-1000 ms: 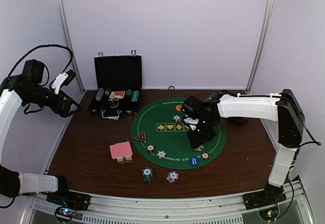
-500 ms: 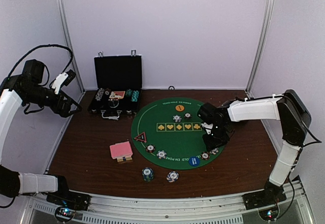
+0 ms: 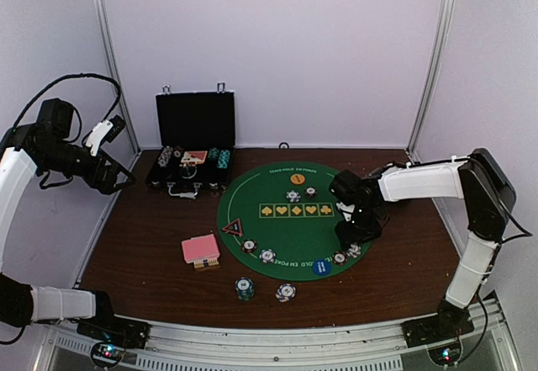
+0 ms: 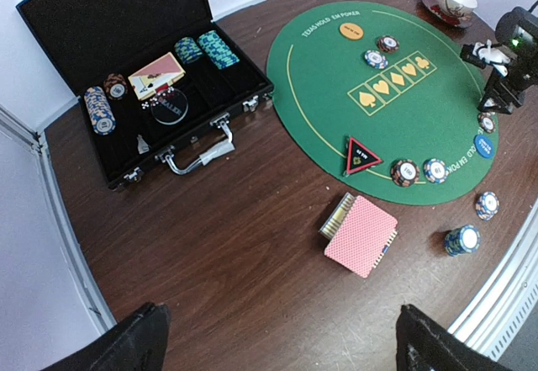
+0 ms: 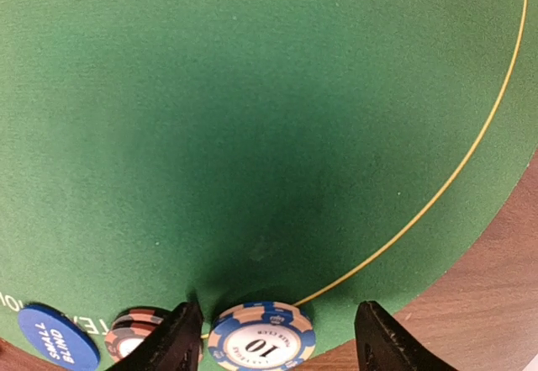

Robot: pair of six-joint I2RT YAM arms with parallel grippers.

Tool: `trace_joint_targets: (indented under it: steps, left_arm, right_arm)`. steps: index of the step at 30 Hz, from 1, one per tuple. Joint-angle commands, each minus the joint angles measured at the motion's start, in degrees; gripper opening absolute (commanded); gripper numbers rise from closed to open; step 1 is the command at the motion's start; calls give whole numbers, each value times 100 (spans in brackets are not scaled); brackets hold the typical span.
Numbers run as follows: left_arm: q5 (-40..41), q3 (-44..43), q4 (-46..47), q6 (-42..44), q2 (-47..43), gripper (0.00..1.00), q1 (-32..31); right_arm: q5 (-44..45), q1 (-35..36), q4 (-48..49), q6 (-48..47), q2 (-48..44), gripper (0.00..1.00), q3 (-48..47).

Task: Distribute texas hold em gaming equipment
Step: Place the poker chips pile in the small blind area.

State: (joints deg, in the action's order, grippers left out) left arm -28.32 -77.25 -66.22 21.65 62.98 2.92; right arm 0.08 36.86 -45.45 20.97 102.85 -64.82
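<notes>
Blue-white chip, flat on green mat between right end effector fingers, parted and released. We advise lifting straight up, clear of red chip just beside one finger.

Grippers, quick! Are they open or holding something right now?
Left gripper: open, holding nothing.
Right gripper: open, around the blue-white chip lying on the green mat, not squeezing it.
</notes>
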Motion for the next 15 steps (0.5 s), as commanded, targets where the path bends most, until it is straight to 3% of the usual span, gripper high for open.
trace_joint_targets:
  steps: [1, 4, 8, 15]
  left_arm:
    - [-69, -105, -7, 70, 13, 98, 33]
    - [-70, -106, -8, 75, 4, 98, 29]
    - [-29, -72, -10, 69, -18, 98, 32]
    - [-59, 14, -7, 83, -46, 97, 33]
  right_arm:
    - [190, -17, -257, 48, -361, 67, -374]
    - [209, 165, -408, 20, -571, 68, -666]
    - [244, 977, -639, -27, -559, 71, -1321]
    - [12, 2527, -710, -181, 332, 81, -2673]
